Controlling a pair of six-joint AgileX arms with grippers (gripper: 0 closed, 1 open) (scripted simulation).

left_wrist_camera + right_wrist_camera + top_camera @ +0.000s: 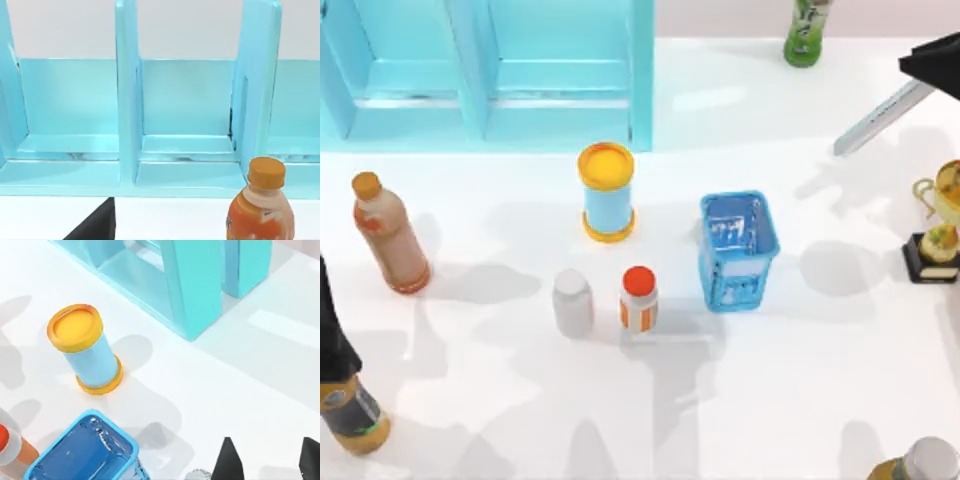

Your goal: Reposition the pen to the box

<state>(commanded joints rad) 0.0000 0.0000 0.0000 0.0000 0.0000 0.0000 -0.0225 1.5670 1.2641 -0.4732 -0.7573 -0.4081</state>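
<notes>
Silver-grey pen (873, 122), one, far right, one blue box (738, 250) mid-table, right fingers (227, 462) apart.

Orange-capped canister (607, 193) stands near white bottle (573, 302).

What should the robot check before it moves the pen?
1. Silver-barrelled pen located: ok, at the table's right rear.
2. Blue open-topped plastic box upright, opening up: ok.
3. Right hand ready: ok, fingers apart.
4. Pen in the hand: cannot tell.
5. Pen lying flat or propped: cannot tell.
6. Left arm out of the way: ok, at the left edge.
</notes>
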